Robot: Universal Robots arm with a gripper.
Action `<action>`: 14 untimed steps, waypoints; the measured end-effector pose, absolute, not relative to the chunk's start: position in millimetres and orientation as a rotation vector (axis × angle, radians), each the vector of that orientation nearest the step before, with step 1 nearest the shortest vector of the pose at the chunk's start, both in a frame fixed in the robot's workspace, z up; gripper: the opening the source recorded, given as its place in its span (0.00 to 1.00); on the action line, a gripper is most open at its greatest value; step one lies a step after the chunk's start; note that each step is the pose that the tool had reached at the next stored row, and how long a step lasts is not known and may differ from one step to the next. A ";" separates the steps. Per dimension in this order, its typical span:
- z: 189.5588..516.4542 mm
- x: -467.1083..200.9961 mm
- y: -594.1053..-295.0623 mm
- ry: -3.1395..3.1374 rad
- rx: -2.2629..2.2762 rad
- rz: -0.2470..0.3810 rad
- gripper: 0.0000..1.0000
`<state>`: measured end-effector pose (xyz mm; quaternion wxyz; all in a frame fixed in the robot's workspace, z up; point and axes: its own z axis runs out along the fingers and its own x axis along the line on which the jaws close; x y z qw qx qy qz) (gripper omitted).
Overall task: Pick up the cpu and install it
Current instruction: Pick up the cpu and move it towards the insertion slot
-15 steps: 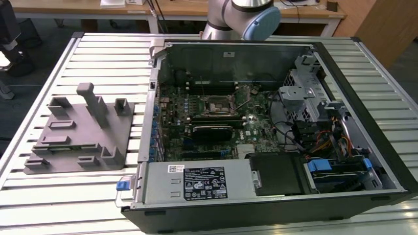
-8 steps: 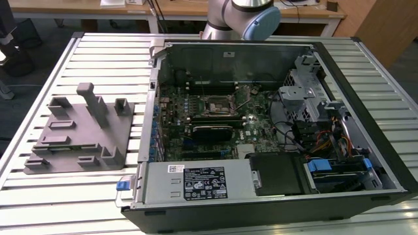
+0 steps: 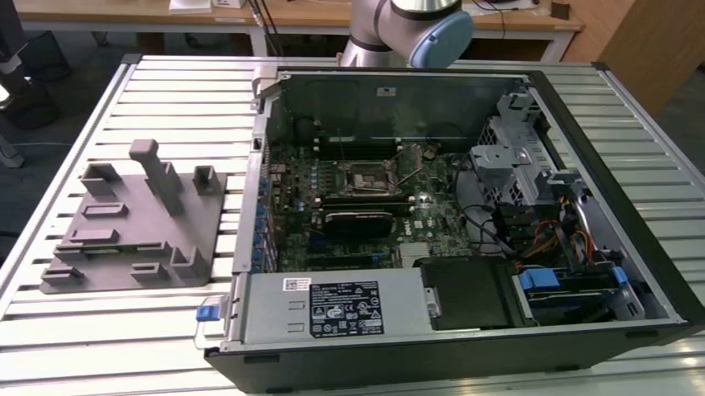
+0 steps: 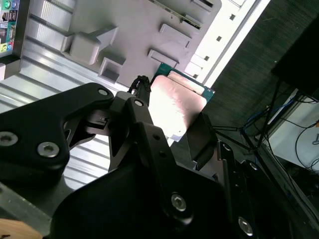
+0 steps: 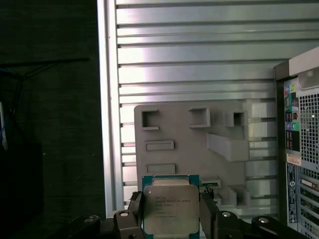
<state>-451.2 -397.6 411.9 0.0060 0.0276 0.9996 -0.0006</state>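
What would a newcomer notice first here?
The cpu, gripped between the fingers, hangs above the grey fixture block in the first wrist view. In the exterior view, the open computer case sits on the slatted table, its motherboard socket exposed.

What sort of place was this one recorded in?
Probably a robotics lab or workshop: an open computer case lies on a slatted metal table beside a grey fixture block, with wooden desks behind. The gripper holds the cpu.
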 end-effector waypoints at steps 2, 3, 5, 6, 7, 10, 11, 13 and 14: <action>411.8 -449.5 -397.7 3.128 0.086 -0.002 0.54; 411.8 -448.4 -397.7 3.128 0.086 -0.002 0.54; 411.8 -446.1 -397.7 3.128 0.086 -0.002 0.54; 411.8 -444.8 -397.7 3.128 0.086 -0.002 0.54; 411.8 -443.6 -397.7 3.128 0.086 -0.002 0.54; 411.8 -439.6 -397.7 3.128 0.086 -0.002 0.54; 411.8 -438.3 -397.7 3.128 0.086 -0.002 0.54; 411.7 -435.7 -397.7 3.128 0.086 -0.002 0.54; 411.8 -434.4 -397.7 3.128 0.086 -0.002 0.54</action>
